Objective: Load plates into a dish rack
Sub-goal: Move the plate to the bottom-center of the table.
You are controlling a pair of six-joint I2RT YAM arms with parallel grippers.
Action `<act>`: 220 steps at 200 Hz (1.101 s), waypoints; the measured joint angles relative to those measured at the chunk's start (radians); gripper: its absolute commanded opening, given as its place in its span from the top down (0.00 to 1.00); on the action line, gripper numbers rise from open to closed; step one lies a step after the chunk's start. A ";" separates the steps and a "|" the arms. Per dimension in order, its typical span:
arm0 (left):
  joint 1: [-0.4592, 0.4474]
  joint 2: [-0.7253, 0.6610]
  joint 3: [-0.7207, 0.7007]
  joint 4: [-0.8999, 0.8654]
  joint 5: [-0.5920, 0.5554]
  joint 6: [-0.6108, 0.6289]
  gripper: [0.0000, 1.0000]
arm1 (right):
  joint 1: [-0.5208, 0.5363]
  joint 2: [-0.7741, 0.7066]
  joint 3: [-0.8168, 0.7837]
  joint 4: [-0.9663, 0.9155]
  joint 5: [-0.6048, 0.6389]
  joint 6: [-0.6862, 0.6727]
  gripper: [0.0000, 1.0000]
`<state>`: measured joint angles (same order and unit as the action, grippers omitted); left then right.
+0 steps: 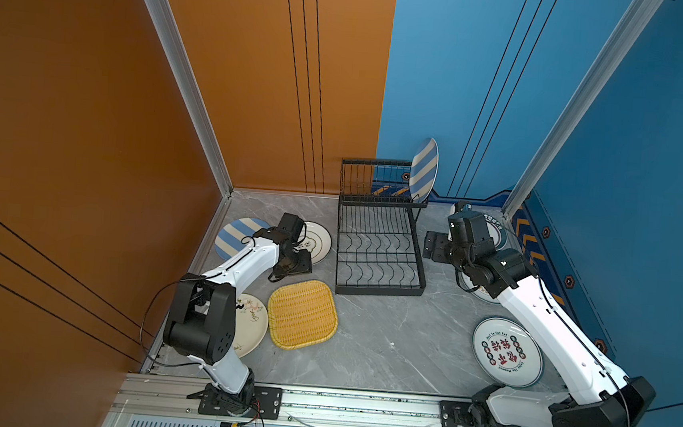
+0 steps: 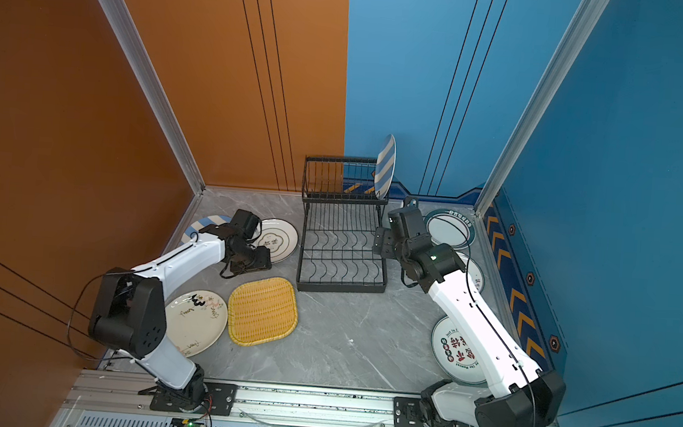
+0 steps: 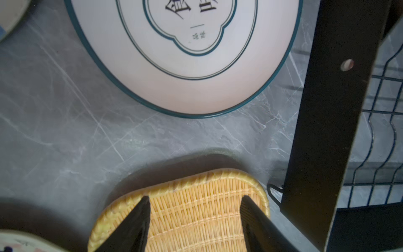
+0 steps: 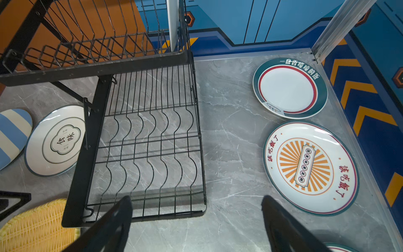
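Yellow woven plate [image 1: 302, 315], beside dish rack [image 1: 377, 291]: likely light, stiff; grasp at rim. Left gripper [image 3: 195, 198] spread over it; right gripper [image 4: 196, 199] spread, empty.

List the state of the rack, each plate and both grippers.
Dish rack: one plate loaded, lower tier empty.
Racked striped plate: upright in upper tier.
Loose striped plate: flat.
Clover-outline plate: flat.
Yellow woven plate: flat.
Doodle plate: flat.
Teal-banded plate: flat.
Sunburst plate: flat.
Red-character plate: flat.
Left gripper: open over yellow woven plate.
Right gripper: open, empty.
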<state>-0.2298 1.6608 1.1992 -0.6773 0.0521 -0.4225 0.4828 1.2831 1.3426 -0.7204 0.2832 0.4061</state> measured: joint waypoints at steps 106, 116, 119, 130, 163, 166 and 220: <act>-0.012 0.185 0.060 -0.001 -0.003 0.060 0.46 | 0.000 -0.074 -0.099 -0.004 -0.018 0.040 0.06; -0.014 0.187 0.060 -0.001 -0.001 0.060 0.47 | 0.000 -0.074 -0.099 -0.004 -0.018 0.040 0.06; -0.014 0.187 0.060 -0.001 0.000 0.061 0.47 | 0.000 -0.074 -0.099 -0.004 -0.018 0.040 0.06; -0.016 0.187 0.060 -0.001 0.002 0.060 0.47 | 0.000 -0.074 -0.099 -0.004 -0.018 0.040 0.06; -0.034 0.187 0.058 -0.005 0.016 0.059 0.47 | -0.003 -0.074 -0.099 -0.004 -0.021 0.040 0.06; -0.036 0.187 0.058 -0.005 0.018 0.059 0.47 | -0.003 -0.074 -0.099 -0.004 -0.021 0.040 0.06; -0.087 0.183 0.003 -0.002 0.063 0.029 0.47 | -0.005 -0.074 -0.111 -0.003 -0.022 0.040 0.05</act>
<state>-0.3164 1.8439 1.2022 -0.6788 0.1154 -0.3935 0.4778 1.2091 1.2312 -0.7235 0.2615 0.4465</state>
